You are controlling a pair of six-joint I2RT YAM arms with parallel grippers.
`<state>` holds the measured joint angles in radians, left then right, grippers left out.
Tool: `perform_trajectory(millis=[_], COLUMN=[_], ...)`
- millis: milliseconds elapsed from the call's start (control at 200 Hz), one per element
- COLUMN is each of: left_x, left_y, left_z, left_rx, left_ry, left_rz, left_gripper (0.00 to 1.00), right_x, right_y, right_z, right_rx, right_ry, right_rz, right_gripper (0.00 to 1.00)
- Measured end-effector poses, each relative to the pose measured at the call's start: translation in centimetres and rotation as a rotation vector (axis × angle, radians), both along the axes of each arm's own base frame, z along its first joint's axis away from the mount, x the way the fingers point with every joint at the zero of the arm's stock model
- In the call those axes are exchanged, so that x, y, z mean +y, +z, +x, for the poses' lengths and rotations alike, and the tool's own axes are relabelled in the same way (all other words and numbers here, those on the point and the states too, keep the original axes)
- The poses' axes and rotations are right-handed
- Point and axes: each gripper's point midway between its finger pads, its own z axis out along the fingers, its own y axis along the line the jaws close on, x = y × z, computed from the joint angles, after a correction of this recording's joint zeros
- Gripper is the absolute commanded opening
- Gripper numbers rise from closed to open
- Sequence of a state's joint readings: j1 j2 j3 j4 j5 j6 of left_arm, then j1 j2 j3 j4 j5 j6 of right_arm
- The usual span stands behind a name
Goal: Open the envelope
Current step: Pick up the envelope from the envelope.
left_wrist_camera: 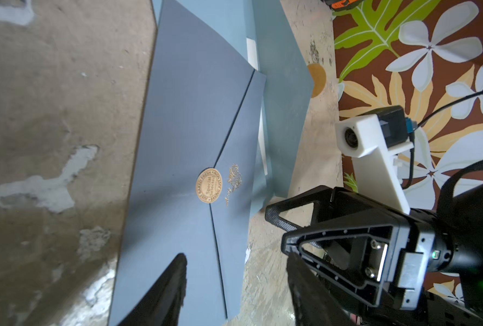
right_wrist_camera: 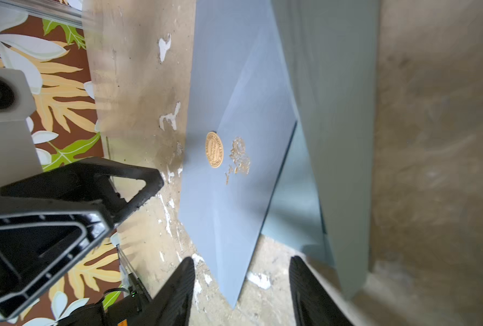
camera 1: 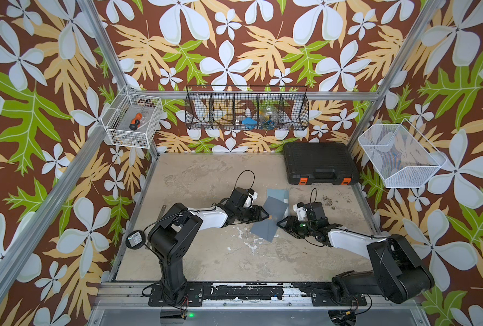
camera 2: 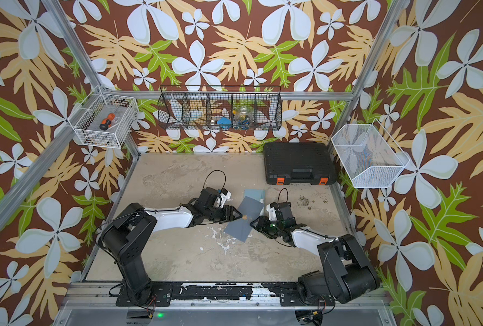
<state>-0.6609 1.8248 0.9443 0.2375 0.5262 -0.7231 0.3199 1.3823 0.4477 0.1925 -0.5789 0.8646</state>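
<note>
A grey-blue envelope point(camera 1: 265, 228) point(camera 2: 238, 230) lies flat in the middle of the table, between my two grippers. A round gold sticker point(left_wrist_camera: 209, 185) point(right_wrist_camera: 214, 149) sits at the tip of its pointed flap, with gold flecks just beside it. The flap lies down against the body. My left gripper point(camera 1: 267, 216) point(left_wrist_camera: 236, 255) is open at the envelope's left edge; one finger point(left_wrist_camera: 172, 282) hangs over the paper, the other over bare table. My right gripper point(camera 1: 279, 223) point(right_wrist_camera: 242, 258) is open at the right edge, with the envelope's corner point(right_wrist_camera: 231, 296) seen between its fingers, untouched.
A paler blue-green envelope point(camera 1: 277, 194) point(left_wrist_camera: 282, 98) lies partly under the grey one, on its far side. A shut black tool case point(camera 1: 320, 163) stands at the back right. Wire baskets point(camera 1: 134, 121) point(camera 1: 247, 108) point(camera 1: 401, 156) hang on the walls. A round black puck point(camera 1: 135, 239) lies at the table's left edge.
</note>
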Motion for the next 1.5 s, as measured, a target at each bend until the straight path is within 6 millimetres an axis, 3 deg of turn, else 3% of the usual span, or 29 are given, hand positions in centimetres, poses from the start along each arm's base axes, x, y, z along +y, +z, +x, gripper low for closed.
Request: perform_trajectory(millis=[85, 295, 901, 1397, 1497], left_x=[-0.4, 0.2, 0.1, 0.1, 0.1], left_y=[-0.6, -3.0, -3.8, -3.9, -3.8], left_z=[-0.3, -1.4, -1.6, -1.7, -1.7], left_rx=[0.005, 0.063, 0.069, 0.061, 0.060], left_ry=[-0.020, -0.022, -0.006, -0.009, -0.009], left_rz=[0.008, 0.055, 0.018, -0.002, -0.003], left_gripper=[0.58, 0.57, 0.52, 0.52, 0.52], right_x=[0.3, 0.5, 1.5, 2.2, 2.3], right_y=[0.5, -0.7, -1.2, 1.2, 1.4], right_z=[-0.2, -1.1, -0.5, 0.8, 0.9], right_rx=[-0.018, 0.025, 0.001, -0.092, -0.094], right_ry=[0.003, 0.002, -0.046, -0.080, -0.080], right_rz=[0.031, 0.061, 0.194, 0.332, 0.349], right_gripper=[0.56, 0.55, 0.54, 0.46, 0.39])
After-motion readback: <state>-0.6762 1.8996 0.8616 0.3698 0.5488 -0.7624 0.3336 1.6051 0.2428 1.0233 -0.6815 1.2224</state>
